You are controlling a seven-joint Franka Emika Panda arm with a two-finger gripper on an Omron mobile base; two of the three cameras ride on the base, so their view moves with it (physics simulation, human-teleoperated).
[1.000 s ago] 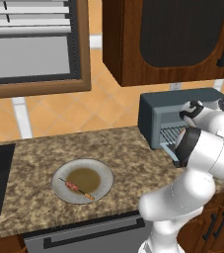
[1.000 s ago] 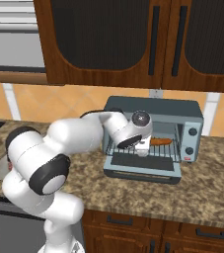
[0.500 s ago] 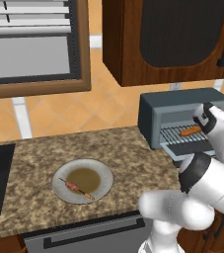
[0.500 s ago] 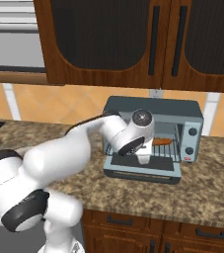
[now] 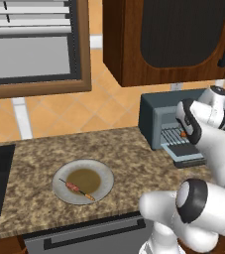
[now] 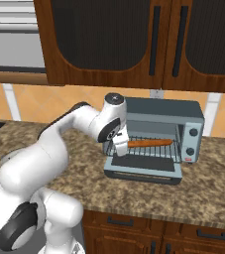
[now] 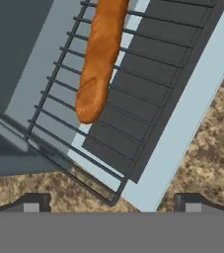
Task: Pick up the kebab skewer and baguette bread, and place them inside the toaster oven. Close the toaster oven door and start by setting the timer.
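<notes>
Skewer (image 5: 77, 188) plated; baguette (image 6: 150, 143) racked.

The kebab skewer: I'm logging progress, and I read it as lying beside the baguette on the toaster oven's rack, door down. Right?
Not quite. The kebab skewer lies on the plate on the counter, as the left base view shows. Only the baguette lies on the toaster oven rack, and the door is indeed down.

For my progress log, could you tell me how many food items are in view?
2: the baguette bread lies on the rack inside the toaster oven; the kebab skewer lies on the plate on the counter.
</notes>
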